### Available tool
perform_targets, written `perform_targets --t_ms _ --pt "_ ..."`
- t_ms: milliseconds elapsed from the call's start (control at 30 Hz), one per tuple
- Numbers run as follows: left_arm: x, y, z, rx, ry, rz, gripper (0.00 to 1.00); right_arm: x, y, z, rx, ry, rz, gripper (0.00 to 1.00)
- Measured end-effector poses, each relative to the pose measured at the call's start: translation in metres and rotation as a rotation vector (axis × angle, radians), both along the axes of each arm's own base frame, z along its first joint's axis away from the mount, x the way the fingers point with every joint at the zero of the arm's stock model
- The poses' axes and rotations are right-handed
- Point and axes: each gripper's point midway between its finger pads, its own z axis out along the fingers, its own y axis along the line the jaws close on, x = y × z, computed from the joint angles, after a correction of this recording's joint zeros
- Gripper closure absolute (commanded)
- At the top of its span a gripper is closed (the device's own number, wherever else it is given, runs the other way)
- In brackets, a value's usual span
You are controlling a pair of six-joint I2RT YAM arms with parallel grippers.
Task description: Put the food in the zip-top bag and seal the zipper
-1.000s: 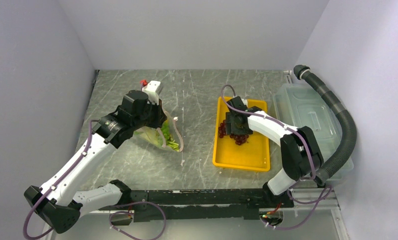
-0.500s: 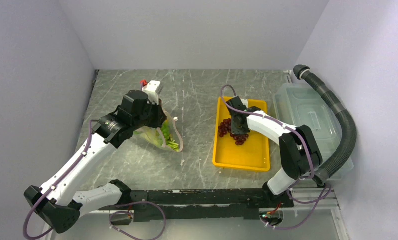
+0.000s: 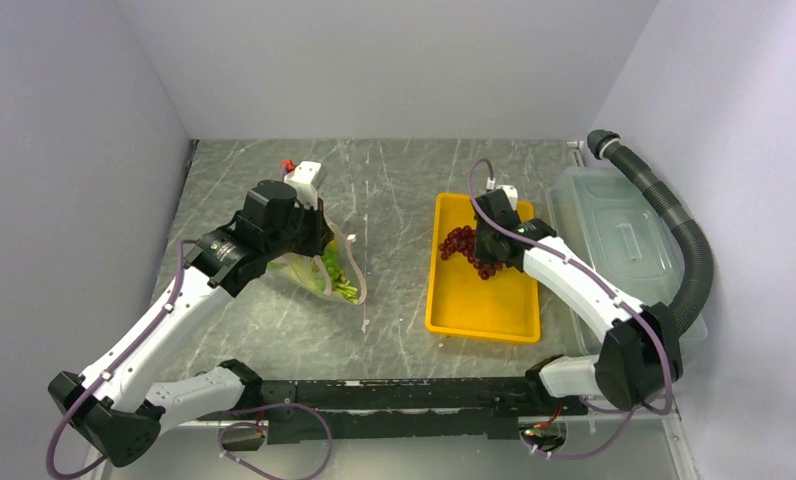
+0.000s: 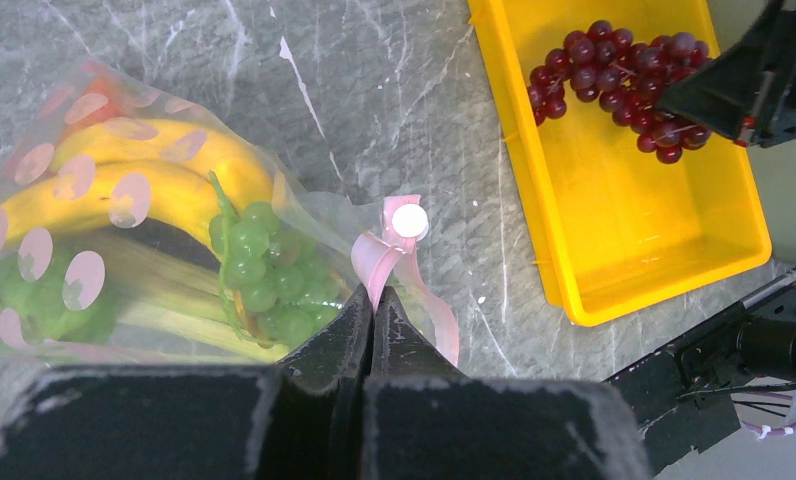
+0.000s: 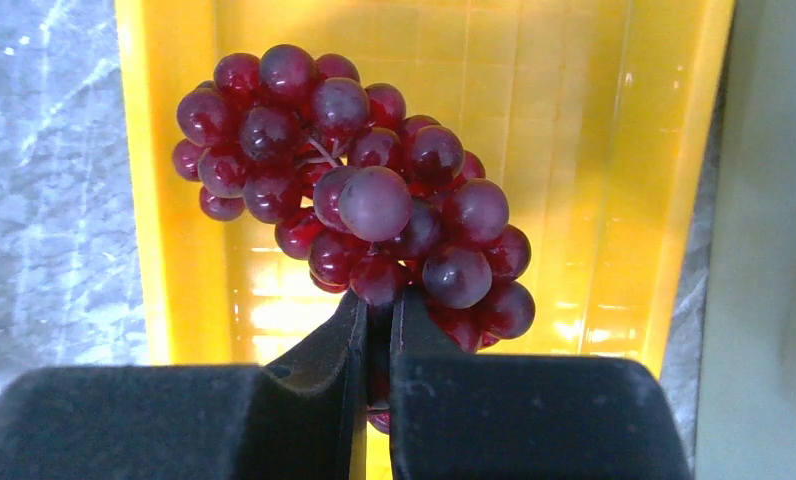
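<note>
1. Purple grape bunch (image 5: 364, 190) is pinched low down by the right gripper (image 5: 376, 312). Its fingers are squeezed together on the bunch's near end, and the rest fans out past the fingertips, over the yellow tray (image 5: 574, 150).
2. Zip-top bag (image 4: 154, 250) is across the way. The left gripper (image 4: 372, 310) has its fingers clamped on the pink zipper (image 4: 386, 262), and the bag body sprawls out left of those fingertips with bananas (image 4: 144, 175) and green grapes (image 4: 259, 262) inside.
3. My take for the carry: that hold looks thin, so go slow with no swinging. Come in at the mouth right ahead of the left fingertips and drop deep so nothing snags the strip.
4. Can't tell how wide the mouth gapes, since the plastic's clear and crumpled. Also hidden: what exactly the right fingers bite (grapes cover it), and whether the bunch clears the tray floor.
</note>
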Motion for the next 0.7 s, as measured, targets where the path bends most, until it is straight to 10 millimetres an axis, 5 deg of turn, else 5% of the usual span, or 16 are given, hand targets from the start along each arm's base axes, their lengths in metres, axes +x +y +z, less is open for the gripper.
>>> perform_targets --t_ms 367,700 --pt "0.0 0.0 0.0 0.0 0.0 0.0 1.0 -0.017 0.002 0.054 0.111 -0.123 0.023 1.0" --pt "0.0 0.0 0.0 0.0 0.001 0.0 1.0 -0.044 0.037 0.113 0.305 -0.235 0.212 1.0"
